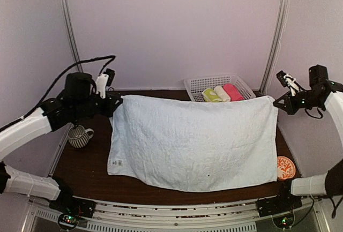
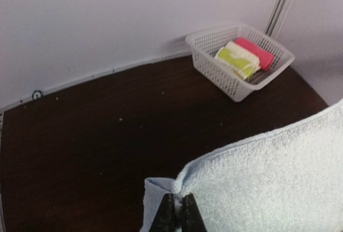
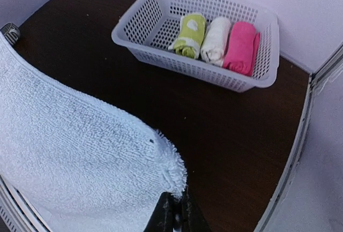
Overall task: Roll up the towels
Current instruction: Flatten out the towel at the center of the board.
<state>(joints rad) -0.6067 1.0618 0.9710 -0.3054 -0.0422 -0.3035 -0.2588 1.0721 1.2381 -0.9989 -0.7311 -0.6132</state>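
Spanning left pincer (image 2: 174,202), right pincer (image 3: 174,200): towel (image 1: 193,146)

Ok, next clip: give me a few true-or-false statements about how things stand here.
1. The left hand and the right hand each pinch a far corner of the pale blue towel. True.
2. The basket holds two rolls. False: three, a yellow-green roll, a cream roll and a pink roll.
3. The striped mug stands left of the towel. True.
4. The towel is already rolled. False: it is spread open.
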